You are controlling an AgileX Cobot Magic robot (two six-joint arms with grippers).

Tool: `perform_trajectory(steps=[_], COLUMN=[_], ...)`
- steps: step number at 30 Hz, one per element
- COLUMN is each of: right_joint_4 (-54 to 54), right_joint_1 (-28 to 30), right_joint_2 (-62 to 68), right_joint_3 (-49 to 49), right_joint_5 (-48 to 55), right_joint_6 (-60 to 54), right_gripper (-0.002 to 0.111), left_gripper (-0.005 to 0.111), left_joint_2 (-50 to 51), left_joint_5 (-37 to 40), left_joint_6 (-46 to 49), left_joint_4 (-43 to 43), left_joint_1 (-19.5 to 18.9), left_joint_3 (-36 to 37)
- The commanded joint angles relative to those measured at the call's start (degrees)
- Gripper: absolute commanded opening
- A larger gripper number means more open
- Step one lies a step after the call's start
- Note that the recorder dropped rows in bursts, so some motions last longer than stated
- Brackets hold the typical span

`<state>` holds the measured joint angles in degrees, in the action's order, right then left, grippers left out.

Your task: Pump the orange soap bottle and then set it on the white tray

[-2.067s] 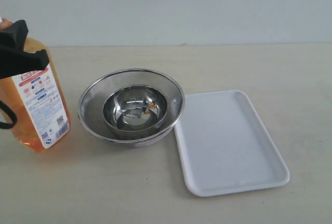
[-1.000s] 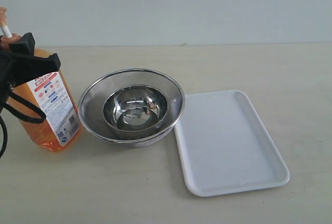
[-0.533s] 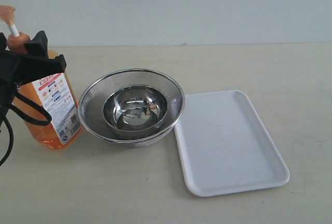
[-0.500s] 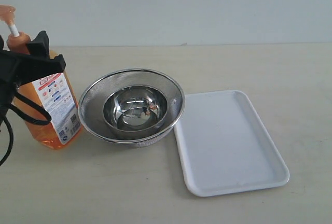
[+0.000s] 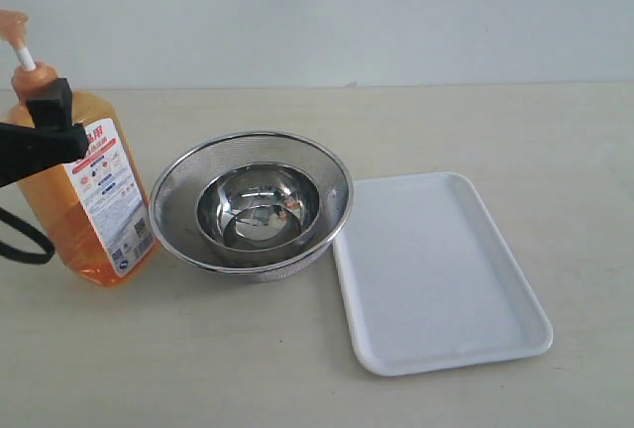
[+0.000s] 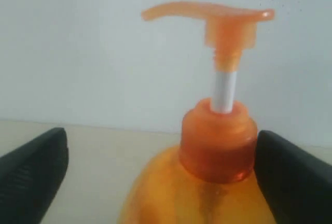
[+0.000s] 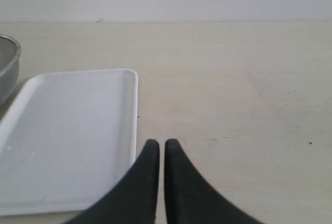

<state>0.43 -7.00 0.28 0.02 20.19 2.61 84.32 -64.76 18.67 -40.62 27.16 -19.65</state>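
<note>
Beige tabletop [image 5: 297, 378] bears the orange soap bottle [image 5: 84, 215], pump stem extended.

The only print I can see is on the orange soap bottle [image 5: 69, 220], standing near the left edge of the table [image 5: 248, 369]. Its white label [image 5: 111, 193] has a red band across the top with pale characters, rows of tiny blue and red print below, and a small dark square code low down. None of it is legible from here.
</note>
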Motion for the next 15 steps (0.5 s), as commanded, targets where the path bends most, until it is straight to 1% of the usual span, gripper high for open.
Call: perform_trajectory(steps=[1,5,11,15], right_joint_4=[0.07,0.07,0.07,0.07], right_joint_1=[0.16,0.16,0.16,0.16], right_joint_2=[-0.28,-0.28,-0.28,-0.28], right_joint_3=[-0.02,-0.02,-0.02,-0.02], right_joint_5=[-0.64,-0.64,-0.64,-0.64], right_joint_6=[0.01,0.01,0.01,0.01], right_gripper=[0.001,0.001,0.001,0.001], left_gripper=[0.088,0.088,0.088,0.088], left_joint_2=[-2.66,-2.77,-2.54,-2.3], left_joint_5=[-0.95,-0.95,0.02,1.23], left_joint_6=[-3.15,-3.65,-5.7,-5.43], left_joint_4=[4.37,6.83,13.07,13.5], left_joint_1=[0.09,0.09,-0.32,-1.35], left_joint_3=[4.12,5.98,6.08,6.08])
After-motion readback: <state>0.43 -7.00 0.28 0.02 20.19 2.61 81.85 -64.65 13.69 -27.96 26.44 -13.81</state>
